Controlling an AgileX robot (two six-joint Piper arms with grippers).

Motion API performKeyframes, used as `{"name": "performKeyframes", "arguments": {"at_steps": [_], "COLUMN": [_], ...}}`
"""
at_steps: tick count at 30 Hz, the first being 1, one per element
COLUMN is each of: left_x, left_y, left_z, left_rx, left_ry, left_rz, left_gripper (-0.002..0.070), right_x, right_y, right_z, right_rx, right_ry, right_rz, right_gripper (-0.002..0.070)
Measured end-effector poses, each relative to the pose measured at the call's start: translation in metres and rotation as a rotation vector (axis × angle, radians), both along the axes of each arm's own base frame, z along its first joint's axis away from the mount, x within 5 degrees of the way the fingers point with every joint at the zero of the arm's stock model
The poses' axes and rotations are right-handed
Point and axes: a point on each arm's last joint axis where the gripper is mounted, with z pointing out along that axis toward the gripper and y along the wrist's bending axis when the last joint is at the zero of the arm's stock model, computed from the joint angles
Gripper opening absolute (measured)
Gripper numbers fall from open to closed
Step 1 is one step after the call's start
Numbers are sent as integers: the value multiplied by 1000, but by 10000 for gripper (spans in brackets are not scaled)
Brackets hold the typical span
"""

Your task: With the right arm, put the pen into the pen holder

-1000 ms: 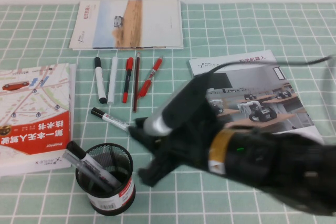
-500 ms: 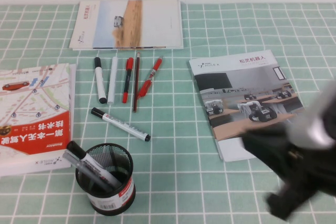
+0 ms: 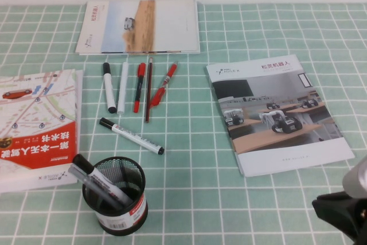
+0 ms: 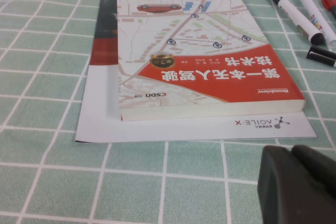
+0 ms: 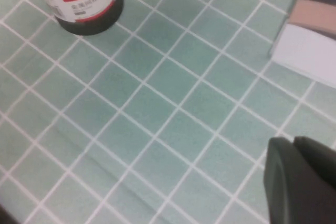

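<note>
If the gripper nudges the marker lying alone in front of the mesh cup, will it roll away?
Probably: the marker has a round barrel and lies flat on smooth cloth, so a sideways nudge could roll it. It looks stiff and light. The right gripper is pulled back at the table's near right; the left gripper is parked beside the book.

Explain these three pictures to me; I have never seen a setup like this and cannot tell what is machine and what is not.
It is a two-armed table robot.

The wide picture looks down from a raised camera; the other two come from cameras on its wrists.

The black shape at the near right corner is the right arm. The right gripper hangs over bare checked cloth, holding nothing. The left gripper sits low beside a red-covered book and also holds nothing.

On the cloth lie a marker on its own, a row of markers and red pens, a brochure and a booklet.

The mesh pen holder already contains a marker and a grey pen.
</note>
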Motion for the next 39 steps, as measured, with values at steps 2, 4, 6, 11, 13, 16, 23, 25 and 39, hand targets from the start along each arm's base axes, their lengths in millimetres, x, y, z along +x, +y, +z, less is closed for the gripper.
{"name": "performKeyframes", "arguments": {"at_steps": [2, 4, 6, 11, 13, 16, 23, 25, 39], "left_x": [0, 0, 0, 0, 0, 0, 0, 0, 0], "left_y": [0, 0, 0, 0, 0, 0, 0, 0, 0], "left_z": [0, 0, 0, 0, 0, 0, 0, 0, 0], "left_rx": [0, 0, 0, 0, 0, 0, 0, 0, 0], "left_ry": [0, 0, 0, 0, 0, 0, 0, 0, 0], "left_rz": [0, 0, 0, 0, 0, 0, 0, 0, 0], "left_gripper": [-4, -4, -4, -4, -4, -4, -4, -4, -4], "right_x": [2, 9, 16, 28, 23, 12, -19, -25, -43], "right_y": [-2, -8, -17, -55, -69, -88, -105, -106, -110], "right_z": [-1, -5, -16, -52, -64, -81, -107, -111, -123], "right_rx": [-1, 17, 39, 136, 176, 215, 267, 276, 294], "right_ry": [-18, -42, -63, -169, -210, -286, -433, -455, -567], "right_rz": [-11, -61, -135, -374, -457, -571, -680, -683, -684], "right_gripper": [-18, -19, -18, -19, -19, -19, -19, -19, -19]}}
